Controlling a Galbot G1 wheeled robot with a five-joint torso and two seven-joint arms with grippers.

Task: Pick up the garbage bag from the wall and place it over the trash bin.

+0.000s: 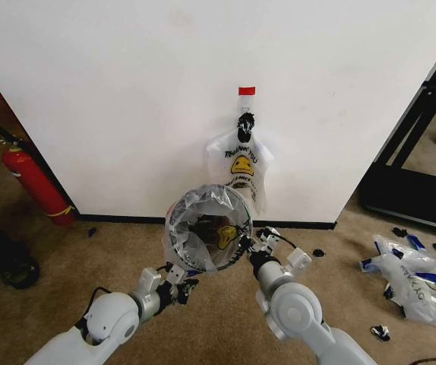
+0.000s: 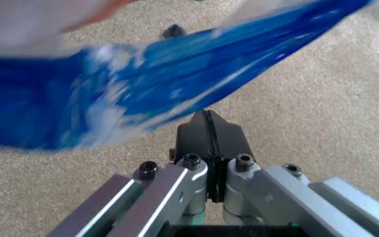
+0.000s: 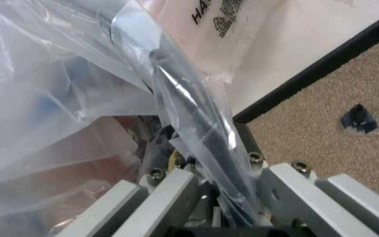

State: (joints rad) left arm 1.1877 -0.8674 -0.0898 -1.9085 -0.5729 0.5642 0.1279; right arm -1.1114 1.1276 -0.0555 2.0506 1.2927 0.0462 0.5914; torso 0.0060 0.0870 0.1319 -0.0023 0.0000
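Both pincers work the bag (image 1: 203,228) over the bin (image 1: 174,228) rim — left pincer (image 1: 178,293) closed, empty; right pincer (image 1: 250,245) clamps plastic, holding it taut.

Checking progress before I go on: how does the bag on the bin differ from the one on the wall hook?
The garbage bag is spread open over the trash bin rim; the hanging bag droops flat and closed from the hook. The garbage bag sits low near the carpet, the hanging bag higher against the wall. Both show a yellow face print.
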